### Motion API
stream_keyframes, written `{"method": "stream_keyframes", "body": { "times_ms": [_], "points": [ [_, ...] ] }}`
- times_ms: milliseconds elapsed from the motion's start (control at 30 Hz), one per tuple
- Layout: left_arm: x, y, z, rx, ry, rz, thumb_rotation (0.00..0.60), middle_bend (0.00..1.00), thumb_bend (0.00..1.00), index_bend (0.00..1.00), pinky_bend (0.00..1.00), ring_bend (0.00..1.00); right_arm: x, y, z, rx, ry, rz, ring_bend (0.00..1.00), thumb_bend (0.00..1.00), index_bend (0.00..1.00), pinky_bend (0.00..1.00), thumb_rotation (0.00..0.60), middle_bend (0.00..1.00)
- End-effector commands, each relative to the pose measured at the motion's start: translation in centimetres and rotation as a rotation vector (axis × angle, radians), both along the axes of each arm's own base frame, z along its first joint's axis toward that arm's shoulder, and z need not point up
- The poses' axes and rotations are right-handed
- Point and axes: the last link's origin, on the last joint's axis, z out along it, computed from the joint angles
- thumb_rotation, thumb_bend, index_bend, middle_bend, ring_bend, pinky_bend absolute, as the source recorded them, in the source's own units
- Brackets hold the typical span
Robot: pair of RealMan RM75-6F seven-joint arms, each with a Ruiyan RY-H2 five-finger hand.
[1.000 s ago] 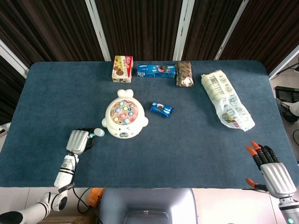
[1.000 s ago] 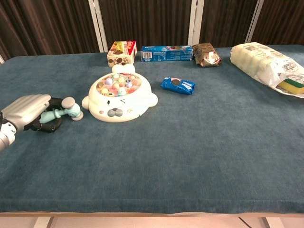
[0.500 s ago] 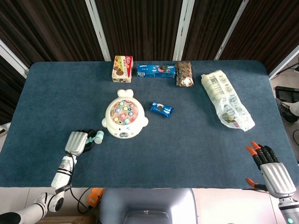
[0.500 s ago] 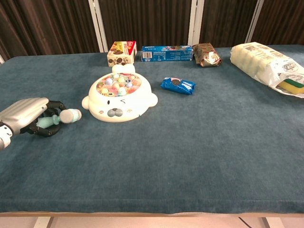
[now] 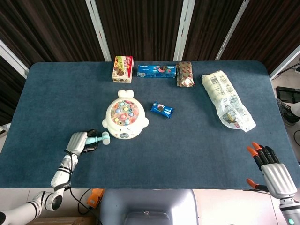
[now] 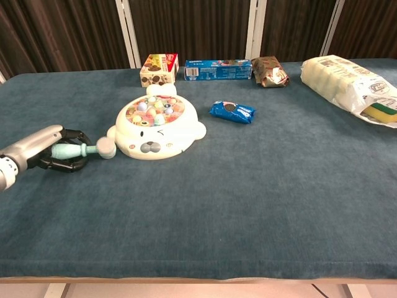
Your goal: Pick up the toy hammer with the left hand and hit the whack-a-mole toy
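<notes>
The left hand [image 6: 37, 148] grips the toy hammer [image 6: 84, 149] by its handle, low over the tabletop [image 6: 248, 198], its head just beside the whack-a-mole toy [image 6: 155, 127], likely for a swing. Only the head view shows the right hand [image 5: 271, 164], empty with fingers apart.

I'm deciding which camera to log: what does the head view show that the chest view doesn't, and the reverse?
Only the head view shows the right hand, open at the table's near right edge, and the whole bread bag. Only the chest view shows, side-on, the fingers curled round the hammer's handle. Both show the left hand holding the hammer beside the mole toy, plus the snack packs at the back.
</notes>
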Motion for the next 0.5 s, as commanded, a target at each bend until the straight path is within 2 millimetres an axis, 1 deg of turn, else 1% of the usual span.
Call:
{"method": "stream_keyframes", "body": {
  "times_ms": [33, 100, 233, 367, 500],
  "points": [
    [0.22, 0.12, 0.49, -0.037, -0.028, 0.037, 0.408, 0.35, 0.40, 0.38, 0.32, 0.30, 0.00, -0.02, -0.05, 0.002, 0.001, 0.000, 0.00, 0.32, 0.00, 0.00, 0.600, 0.00],
    [0.36, 0.07, 0.66, -0.064, -0.046, 0.063, 0.368, 0.35, 0.40, 0.36, 0.30, 0.29, 0.02, -0.02, -0.09, 0.003, 0.002, 0.000, 0.00, 0.32, 0.00, 0.00, 0.600, 0.00],
    [0.36, 0.19, 1.10, -0.066, -0.009, 0.057, 0.344, 0.33, 0.40, 0.33, 0.26, 0.27, 0.03, 0.00, -0.08, 0.002, 0.001, 0.000, 0.00, 0.32, 0.00, 0.00, 0.600, 0.00],
    [-0.06, -0.07, 0.90, -0.062, 0.036, 0.048, 0.345, 0.33, 0.40, 0.32, 0.25, 0.26, 0.00, 0.01, 0.01, -0.002, -0.001, -0.002, 0.00, 0.32, 0.00, 0.00, 0.600, 0.00],
    [-0.03, -0.07, 0.90, -0.033, 0.059, 0.020, 0.343, 0.33, 0.40, 0.32, 0.23, 0.26, 0.01, 0.04, 0.03, -0.001, -0.001, -0.001, 0.00, 0.32, 0.00, 0.00, 0.600, 0.00]
  ]
}}
